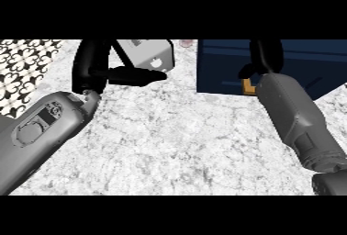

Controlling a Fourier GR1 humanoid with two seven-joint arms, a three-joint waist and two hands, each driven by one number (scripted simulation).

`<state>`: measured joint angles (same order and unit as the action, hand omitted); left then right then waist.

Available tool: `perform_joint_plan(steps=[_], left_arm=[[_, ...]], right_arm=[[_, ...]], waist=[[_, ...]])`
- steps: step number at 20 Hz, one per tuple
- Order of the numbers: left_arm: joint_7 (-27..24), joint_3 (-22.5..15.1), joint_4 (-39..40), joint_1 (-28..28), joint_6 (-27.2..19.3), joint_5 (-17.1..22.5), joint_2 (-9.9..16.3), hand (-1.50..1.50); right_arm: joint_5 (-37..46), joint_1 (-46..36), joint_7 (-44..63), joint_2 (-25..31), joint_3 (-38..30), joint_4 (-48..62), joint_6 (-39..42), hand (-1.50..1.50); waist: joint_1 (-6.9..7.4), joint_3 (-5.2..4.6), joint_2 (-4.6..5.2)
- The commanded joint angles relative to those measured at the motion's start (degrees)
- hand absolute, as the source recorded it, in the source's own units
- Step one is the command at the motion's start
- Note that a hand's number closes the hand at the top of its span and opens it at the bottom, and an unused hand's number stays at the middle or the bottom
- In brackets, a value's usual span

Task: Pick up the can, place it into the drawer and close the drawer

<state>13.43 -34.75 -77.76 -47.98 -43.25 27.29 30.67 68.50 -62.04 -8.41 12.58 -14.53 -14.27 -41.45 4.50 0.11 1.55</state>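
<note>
1. Marbled worktop filled my view beneath both forearms.
2. Dark blue drawer sat far right.
3. My left hand hung spread, thumb out, beside a grey box.
4. My right hand curled round the orange can over the drawer.

Single head view, steeply down, close over marble counter; forearms entering below.
</note>
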Motion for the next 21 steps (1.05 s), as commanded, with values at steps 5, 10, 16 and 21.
perform_joint_plan(steps=[5,10,16,21], left_arm=[[-0.4,0.6,-1.4,2.6,-0.3,-0.8,0.4,-1.50],[-1.1,2.2,-2.1,4.4,0.1,-0.3,1.1,-1.50],[-1.2,2.6,-3.0,6.4,-0.3,-0.9,1.3,-1.50],[-0.8,5.4,-6.5,9.3,2.4,-0.5,5.0,-1.50]], right_arm=[[-11.7,-5.5,-8.5,-4.2,-9.2,-2.5,2.6,-1.50],[-18.5,-6.5,-14.5,-4.7,-14.8,-3.6,7.0,-1.50],[-28.1,-8.1,-17.7,-7.8,-22.5,-4.5,13.4,-1.50],[-30.3,-7.6,-19.8,-5.5,-24.1,-3.7,15.2,-1.50]], waist=[[0.94,0.18,0.04],[0.14,0.12,-0.24],[-1.44,0.09,-0.75],[-1.43,-0.03,-0.81]])
